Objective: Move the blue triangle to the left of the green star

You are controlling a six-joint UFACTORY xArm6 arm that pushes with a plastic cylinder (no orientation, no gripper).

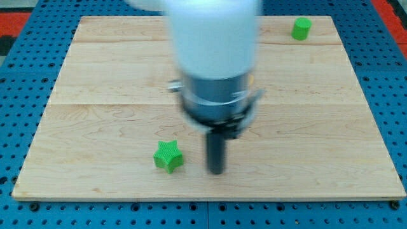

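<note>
A green star lies on the wooden board toward the view's bottom, left of centre. My tip rests on the board just to the right of the star, a short gap apart from it. No blue triangle shows in the view; the arm's white and grey body covers the middle of the board and could hide it.
A second green block, roughly cylindrical, sits near the view's top right corner of the board. A blue perforated surface surrounds the board on all sides.
</note>
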